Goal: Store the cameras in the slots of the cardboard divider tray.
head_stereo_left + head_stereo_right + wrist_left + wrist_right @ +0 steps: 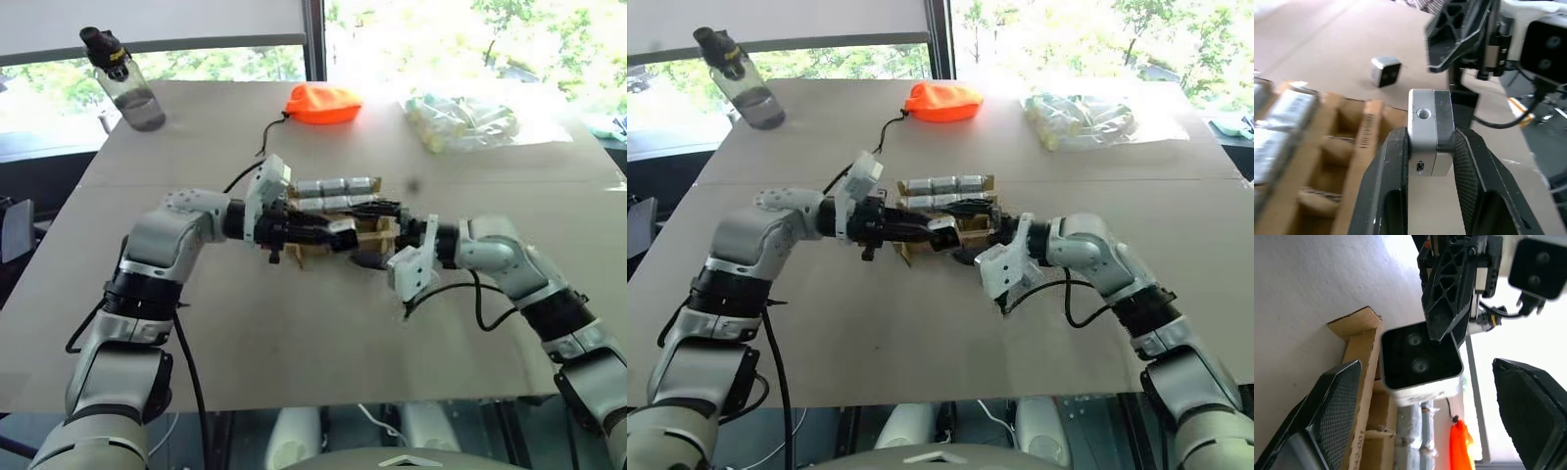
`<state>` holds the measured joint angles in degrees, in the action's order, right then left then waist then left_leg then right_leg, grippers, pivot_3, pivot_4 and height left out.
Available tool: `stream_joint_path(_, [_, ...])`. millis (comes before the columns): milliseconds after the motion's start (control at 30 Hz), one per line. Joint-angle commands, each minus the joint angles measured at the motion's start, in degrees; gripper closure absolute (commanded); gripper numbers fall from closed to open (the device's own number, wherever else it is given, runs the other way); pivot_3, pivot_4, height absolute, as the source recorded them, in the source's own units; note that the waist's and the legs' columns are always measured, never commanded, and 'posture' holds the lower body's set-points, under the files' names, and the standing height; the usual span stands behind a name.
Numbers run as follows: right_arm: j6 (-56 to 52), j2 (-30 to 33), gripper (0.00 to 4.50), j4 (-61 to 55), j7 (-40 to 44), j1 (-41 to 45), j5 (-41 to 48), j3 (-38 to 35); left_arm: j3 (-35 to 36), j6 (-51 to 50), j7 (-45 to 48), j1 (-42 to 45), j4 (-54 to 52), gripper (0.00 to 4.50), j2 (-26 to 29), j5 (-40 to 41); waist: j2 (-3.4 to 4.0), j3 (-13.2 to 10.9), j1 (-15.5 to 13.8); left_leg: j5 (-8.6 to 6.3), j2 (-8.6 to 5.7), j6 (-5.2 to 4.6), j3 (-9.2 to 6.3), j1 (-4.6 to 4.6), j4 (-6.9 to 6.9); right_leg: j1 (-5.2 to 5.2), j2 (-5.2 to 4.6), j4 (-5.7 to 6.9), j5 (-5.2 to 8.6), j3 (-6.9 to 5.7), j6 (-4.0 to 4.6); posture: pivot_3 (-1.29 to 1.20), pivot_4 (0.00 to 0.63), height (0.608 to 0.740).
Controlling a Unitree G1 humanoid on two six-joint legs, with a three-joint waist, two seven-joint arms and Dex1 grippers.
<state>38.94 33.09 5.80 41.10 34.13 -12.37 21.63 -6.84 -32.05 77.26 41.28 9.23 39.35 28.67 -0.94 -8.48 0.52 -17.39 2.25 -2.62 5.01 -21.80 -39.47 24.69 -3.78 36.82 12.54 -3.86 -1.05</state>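
Note:
My left gripper (1431, 139) is shut on a silver-grey camera (1430, 122), which it holds just past the near edge of the cardboard divider tray (1347, 147). My right gripper (1425, 374) is open, its fingers (1334, 396) standing wide on either side of that camera's black face (1420, 362) without touching it. The two grippers meet over the tray (313, 251) at mid-table. Several cameras (333, 186) fill the tray's two far rows, and the near slots (1327, 142) look empty. One loose camera (1386, 71) lies on the table to the right of the tray.
An orange pouch (323, 103) with a black cord lies behind the tray. A clear bag of pale items (460, 122) sits at the back right, and a water bottle (122, 83) stands at the back left corner. Bare table stretches in front of the tray.

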Motion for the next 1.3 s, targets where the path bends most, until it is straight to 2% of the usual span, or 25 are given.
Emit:
stream_joint_path(33, [-5.16,2.64,0.17,-6.15,2.48,-3.32,7.75,-3.95,2.73,5.28,1.35,2.51,2.53,3.81,0.37,-1.08,0.0,0.0,-0.01,0.0,-0.01,0.0,0.02,0.01,0.0,0.0,0.0,0.0,0.0,0.02,0.0,0.0,0.15,0.74])
stream_joint_path(133, [-15.77,5.64,0.17,-12.75,5.48,-10.38,18.29,-7.2,2.04,7.19,2.77,4.12,6.0,3.81,1.64,-3.1,-0.01,0.0,-0.47,0.0,-0.01,0.0,-0.04,-0.01,0.0,-0.02,-0.01,-0.01,0.0,-0.06,0.0,0.0,0.15,0.74])
stream_joint_path(233, [-30.3,8.84,0.17,-21.27,6.41,-18.89,31.37,-12.09,1.79,17.69,4.56,3.62,8.64,3.81,1.94,-6.87,0.0,-0.02,-0.49,0.0,-0.03,0.0,-0.02,-0.01,0.02,-0.01,0.0,-0.01,0.0,-0.07,0.0,0.0,0.15,0.74])
stream_joint_path(300, [-38.16,10.22,0.17,-25.59,5.64,-24.21,38.88,-16.07,1.22,21.03,5.55,3.52,10.8,3.81,2.13,-8.72,0.0,-0.02,-0.74,0.0,-0.01,0.0,-0.06,-0.03,0.02,-0.02,0.0,-0.01,0.0,-0.09,0.0,0.0,0.15,0.74])
stream_joint_path(433, [-48.2,11.7,0.17,-30.88,5.26,-34.38,50.22,-24.66,1.62,25.83,5.09,3.91,15.11,3.81,1.12,-11.02,-0.03,-0.02,-1.29,-0.01,-0.06,-0.01,-0.04,0.02,0.01,-0.05,0.02,0.0,-0.01,-0.07,0.0,0.0,0.15,0.74])
stream_joint_path(500, [-47.92,11.18,0.17,-32.55,8.11,-40.16,53.55,-28.5,1.53,29.11,5.34,3.87,17.35,3.81,0.89,-12.25,-0.04,-0.02,-1.39,-0.01,-0.07,-0.03,-0.06,0.01,-0.02,-0.06,0.05,-0.01,-0.01,-0.08,0.0,0.0,0.15,0.74])
stream_joint_path(667, [-46.27,8.9,0.17,-34.28,15.1,-53.25,58.17,-35.62,1.56,34.91,6.8,4.18,22.84,3.81,0.17,-13.86,-0.1,-0.02,-1.54,-0.03,-0.09,-0.06,-0.11,-0.03,-0.02,-0.08,0.07,-0.05,-0.01,-0.09,0.0,0.0,0.15,0.74])
stream_joint_path(800, [-40.03,5.12,0.17,-30.66,25.75,-61.7,59.63,-40.49,1.94,38.42,7.24,5.7,27.91,3.81,-0.81,-14.62,-0.14,-0.01,-1.48,-0.07,-0.1,-0.13,-0.12,0.04,-0.06,-0.14,0.08,-0.05,-0.02,-0.08,-0.03,0.0,0.15,0.74])
stream_joint_path(933, [-38.35,4.0,0.17,-27.93,29.77,-62.94,58.37,-41.65,1.9,40.26,7.78,7.02,30.48,3.81,-1.71,-15.18,-0.16,-0.02,-1.24,-0.14,-0.07,-0.27,-0.13,0.05,-0.08,-0.15,0.1,-0.03,-0.02,-0.06,-0.03,0.0,0.15,0.74])
stream_joint_path(1300, [-36.17,1.43,0.17,-23.55,32.04,-60.08,56.65,-42.55,0.59,45.94,10.47,9.82,36.5,3.81,-3.42,-17.92,-0.18,-0.03,-1.47,-0.05,-0.08,-0.11,-0.14,0.02,-0.1,-0.14,0.13,-0.04,-0.03,-0.07,-0.03,0.0,0.15,0.74])
